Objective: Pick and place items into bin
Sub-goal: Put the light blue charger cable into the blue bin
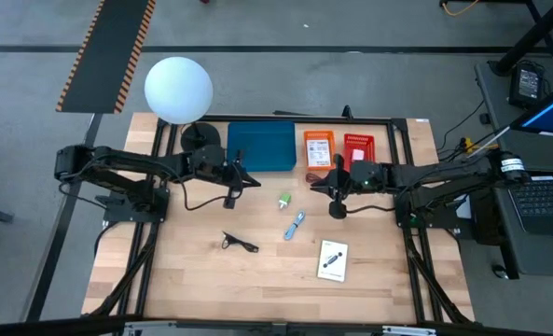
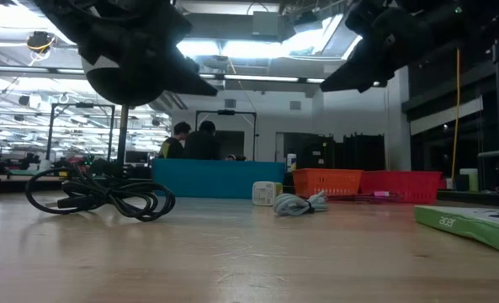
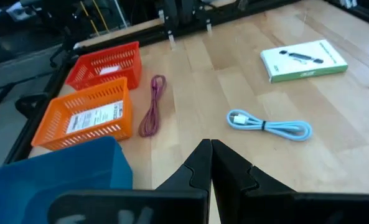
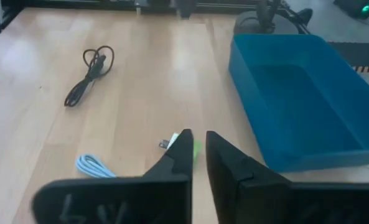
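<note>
Fig.: pre-pick stage; nothing grasped, blue bin (image 1: 262,147) empty.
My left gripper (image 1: 241,179) pinched shut, right gripper (image 1: 324,186) narrow gap, both empty; next: open over green lump (image 1: 283,200), descend.

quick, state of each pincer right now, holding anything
Left pincer: shut, holding nothing, above the table by the blue bin.
Right pincer: open by a narrow gap, holding nothing, above the table near the green item.

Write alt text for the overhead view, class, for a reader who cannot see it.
Two dark robot arms reach inward over a wooden table, the left gripper and right gripper facing across a gap. Behind them stand blue, orange and red bins; cables and a white box lie in front.
</note>
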You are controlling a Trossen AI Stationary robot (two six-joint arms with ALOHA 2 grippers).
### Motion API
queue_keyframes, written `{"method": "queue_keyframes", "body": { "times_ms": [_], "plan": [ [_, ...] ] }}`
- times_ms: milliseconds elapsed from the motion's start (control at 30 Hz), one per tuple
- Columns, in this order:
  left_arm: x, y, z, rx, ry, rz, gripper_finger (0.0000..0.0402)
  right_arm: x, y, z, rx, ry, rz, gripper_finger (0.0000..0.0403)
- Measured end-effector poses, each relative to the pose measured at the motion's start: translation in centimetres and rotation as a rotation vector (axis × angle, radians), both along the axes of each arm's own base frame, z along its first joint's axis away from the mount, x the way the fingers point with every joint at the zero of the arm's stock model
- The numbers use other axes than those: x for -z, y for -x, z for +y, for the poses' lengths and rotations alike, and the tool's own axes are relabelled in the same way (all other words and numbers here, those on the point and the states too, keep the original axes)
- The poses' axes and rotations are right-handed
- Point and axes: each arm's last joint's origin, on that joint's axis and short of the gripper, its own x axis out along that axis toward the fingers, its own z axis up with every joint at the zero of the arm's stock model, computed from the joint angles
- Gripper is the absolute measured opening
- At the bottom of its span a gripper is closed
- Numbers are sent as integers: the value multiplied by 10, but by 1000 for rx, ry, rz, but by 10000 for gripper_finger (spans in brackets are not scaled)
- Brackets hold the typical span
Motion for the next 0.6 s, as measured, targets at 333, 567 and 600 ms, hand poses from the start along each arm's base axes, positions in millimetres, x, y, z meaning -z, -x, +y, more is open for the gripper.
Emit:
{"method": "queue_keyframes", "body": {
  "times_ms": [333, 567, 600],
  "plan": [
    [-12, 16, -3, -10, 24, 16, 5, 2, -42, 11, -43, 9, 204, 127],
    [-11, 16, -3, -2, 2, 18, 5, 10, -78, 14, -105, 79, 517, 150],
    [-11, 16, -3, 0, -3, 18, 6, 12, -83, 16, -120, 91, 547, 151]
  ]
}}
